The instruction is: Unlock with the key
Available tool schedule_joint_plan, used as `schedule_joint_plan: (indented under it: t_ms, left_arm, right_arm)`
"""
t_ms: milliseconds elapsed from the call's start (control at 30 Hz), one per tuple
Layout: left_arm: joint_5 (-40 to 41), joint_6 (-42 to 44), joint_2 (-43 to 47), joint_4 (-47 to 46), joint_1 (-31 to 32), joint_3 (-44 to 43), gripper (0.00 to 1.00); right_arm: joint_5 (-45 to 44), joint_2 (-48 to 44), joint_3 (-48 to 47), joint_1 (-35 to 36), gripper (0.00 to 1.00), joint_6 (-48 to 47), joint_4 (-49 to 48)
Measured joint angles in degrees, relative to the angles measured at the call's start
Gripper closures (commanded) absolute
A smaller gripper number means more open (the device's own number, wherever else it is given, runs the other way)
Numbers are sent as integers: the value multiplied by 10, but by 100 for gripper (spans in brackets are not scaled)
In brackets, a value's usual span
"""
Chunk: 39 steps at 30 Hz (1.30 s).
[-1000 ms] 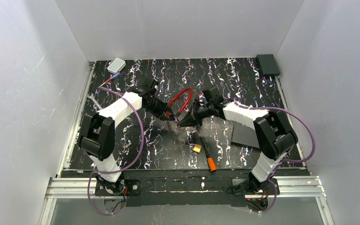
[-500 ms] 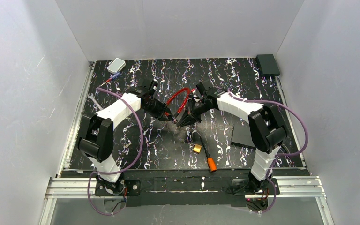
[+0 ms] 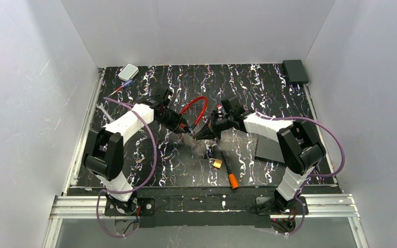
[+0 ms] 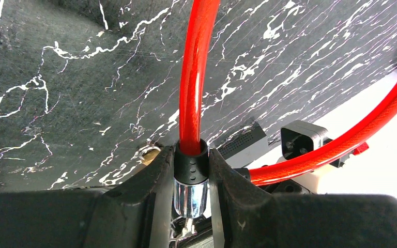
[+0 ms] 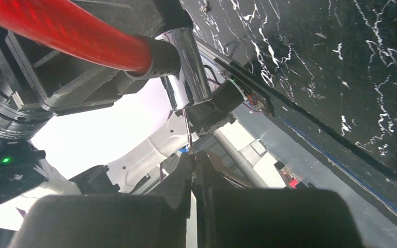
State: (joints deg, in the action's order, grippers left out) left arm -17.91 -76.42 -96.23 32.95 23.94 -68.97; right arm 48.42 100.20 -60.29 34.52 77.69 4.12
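I log: left gripper (image 4: 192, 164) clamped on cable lock (image 4: 193, 88), at its barrel; right gripper (image 5: 192, 158) pinched shut on key (image 5: 187, 132), blade tip at the barrel's chrome end

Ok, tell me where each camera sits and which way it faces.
Top external: above and behind the bases, looking down on the table; left arm and right arm show.
Left wrist: looking along the left claw clamping the red cable lock.
Right wrist: looking along the right claw pinching the key toward the lock's chrome end.
Shared: both wrist views show the red cable lock.
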Motion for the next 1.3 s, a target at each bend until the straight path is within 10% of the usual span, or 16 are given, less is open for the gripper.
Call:
schedule_joint_plan:
  t_ms: [333, 733, 1300]
  left_arm:
    - [8, -7, 24, -10, -3, 10, 100]
    - [8, -18, 43, -14, -7, 27, 100]
    - [10, -37, 60, -20, -6, 58, 100]
  right_arm:
    - [26, 2, 0, 0, 99, 23, -49]
    - [38, 52, -135, 4, 99, -180, 170]
    - [15, 17, -17, 2, 99, -4, 43]
